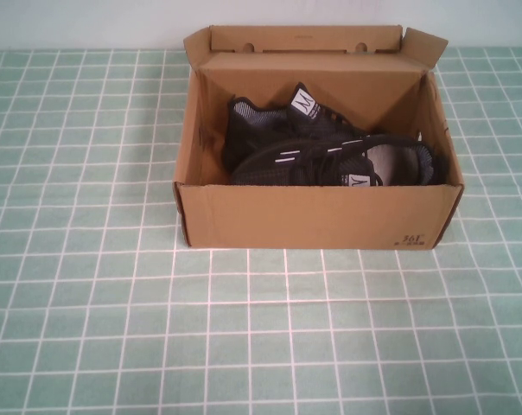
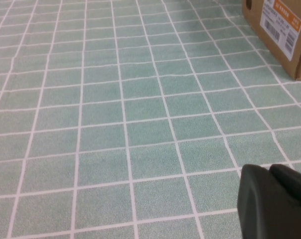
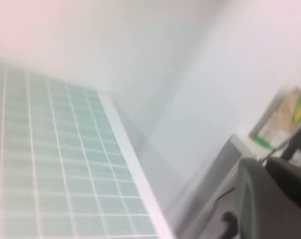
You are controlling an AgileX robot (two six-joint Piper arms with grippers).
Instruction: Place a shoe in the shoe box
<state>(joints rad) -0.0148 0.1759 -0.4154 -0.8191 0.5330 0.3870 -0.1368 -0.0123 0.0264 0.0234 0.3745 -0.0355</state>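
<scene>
Black knit shoe lies inside the open shoe box; left claw and right claw, both closed, hang aside.

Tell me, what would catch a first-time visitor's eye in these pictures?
The open brown shoe box at the middle of the green checked table, lid flap up at the back. Inside lie two black sneakers: the shoe along the front wall and its twin behind it. Neither arm is near: the shut left claw hovers over bare cloth, and the shut right claw points off the table's edge.
</scene>
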